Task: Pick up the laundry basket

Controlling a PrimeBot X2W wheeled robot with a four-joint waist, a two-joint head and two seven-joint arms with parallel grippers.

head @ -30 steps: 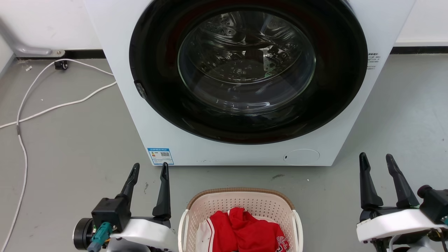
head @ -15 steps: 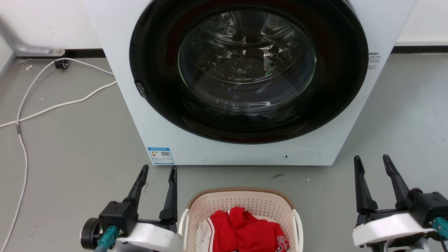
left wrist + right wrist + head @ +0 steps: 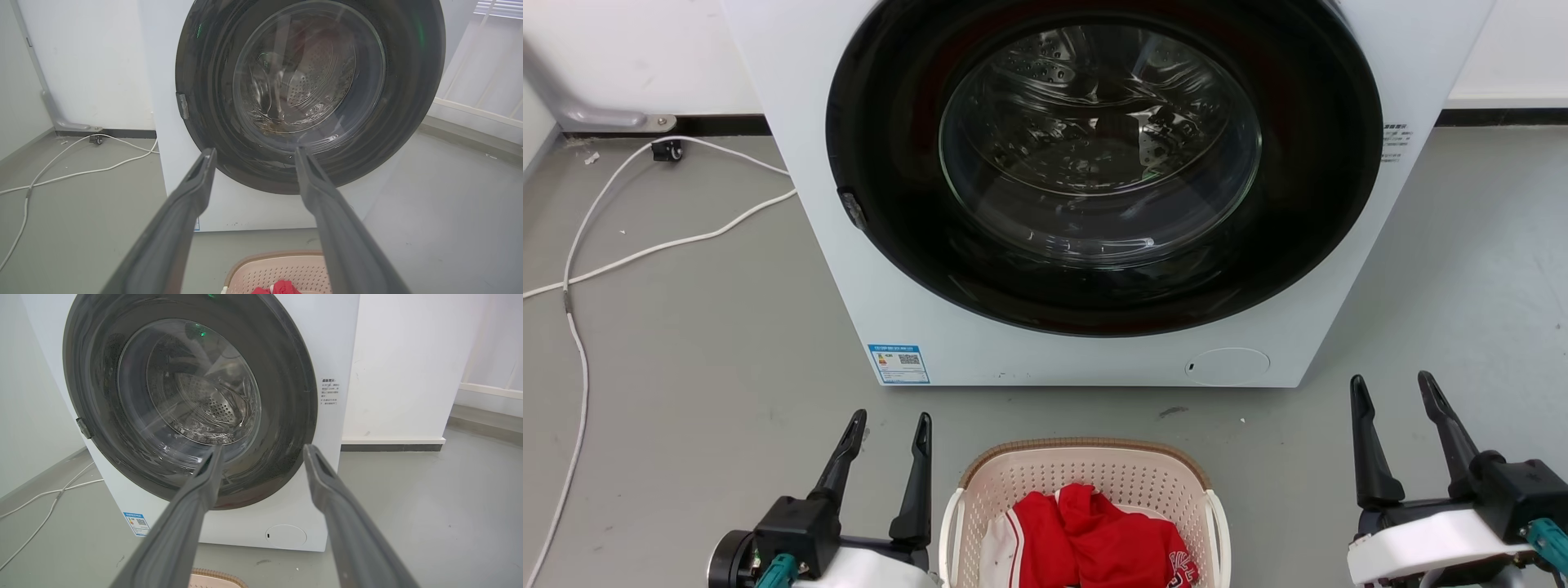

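Laundry basket (image 3: 1086, 447) before washer (image 3: 1013, 359); garment (image 3: 1103, 539) inside; cable (image 3: 678, 242) left of washer.

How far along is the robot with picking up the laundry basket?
Barely started. Nothing looks done: the laundry basket sits on the floor before the washer, red clothing inside. In hand: the left hand and right hand hover open on either side, touching neither white handle. Remaining: lower both hands, close on the handles and lift.

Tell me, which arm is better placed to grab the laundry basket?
Probably the left: the left gripper sits open close beside the laundry basket, while the right gripper stands open farther off.
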